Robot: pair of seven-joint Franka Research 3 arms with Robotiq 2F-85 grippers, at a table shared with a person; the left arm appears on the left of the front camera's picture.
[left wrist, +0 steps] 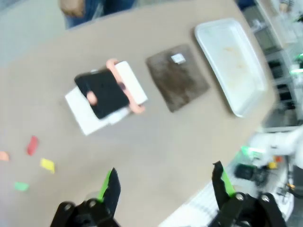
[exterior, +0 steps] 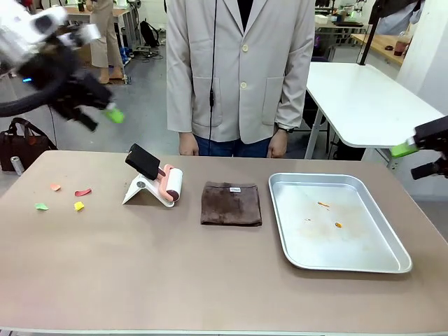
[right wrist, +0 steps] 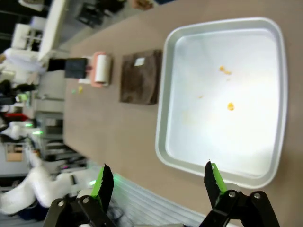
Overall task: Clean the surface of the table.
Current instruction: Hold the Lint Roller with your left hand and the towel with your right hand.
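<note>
Brownish table (exterior: 210, 273) top spreads below both arms, with a person (exterior: 241, 70) standing at its far edge. The left gripper (exterior: 101, 119) hangs high over the table's left end with its jaws wide apart and nothing between them. The right gripper (exterior: 414, 159) hovers off the right edge, just as wide and just as empty.

By the look of it, the cleaning has not begun. Four paper scraps lie on the table below the left gripper and a little toward the robot: one orange (exterior: 55, 187), one red (exterior: 82, 192), one green (exterior: 41, 206), one yellow (exterior: 79, 206). One lint roller (exterior: 171, 185) sits untouched on its one white stand (exterior: 140, 190), below that gripper and toward the middle. One brown cloth (exterior: 231, 204) lies folded flat to the right of it. One metal tray (exterior: 339, 178) lies below and inward of the right gripper, holding about three small orange crumbs (right wrist: 230, 106).

Left to do, seemingly: take up a tool and clear the scraps.
</note>
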